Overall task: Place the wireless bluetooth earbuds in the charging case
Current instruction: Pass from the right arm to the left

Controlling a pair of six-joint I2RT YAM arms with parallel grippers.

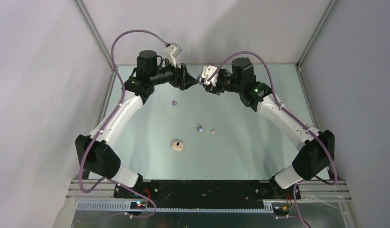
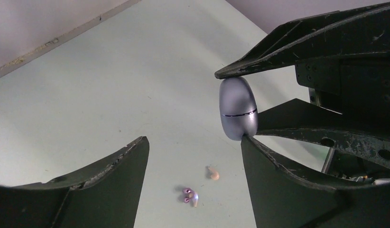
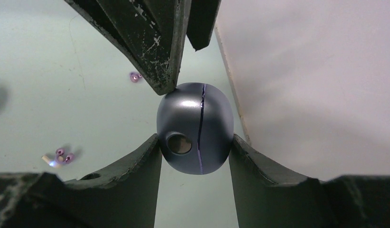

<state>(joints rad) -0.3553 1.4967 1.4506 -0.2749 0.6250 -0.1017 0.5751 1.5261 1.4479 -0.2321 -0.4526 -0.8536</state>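
A closed purple-grey charging case (image 3: 194, 128) hangs above the table at the back, with my right gripper (image 3: 194, 138) shut on its sides. My left gripper (image 2: 194, 142) is open and faces it; one of its fingertips (image 2: 246, 141) touches the case's (image 2: 237, 108) lower end, and nothing lies between its fingers. In the overhead view the two grippers (image 1: 186, 78) (image 1: 205, 78) meet tip to tip. On the table lie earbuds: a single purple one (image 1: 174, 102), a purple cluster (image 1: 199, 128) and a beige one (image 1: 213, 131).
A beige case (image 1: 178, 146) sits on the table nearer the arm bases. The back wall's foot (image 3: 231, 95) runs close behind the held case. The purple cluster (image 2: 189, 194) and beige bud (image 2: 212, 173) lie nearer the arm bases than the grippers.
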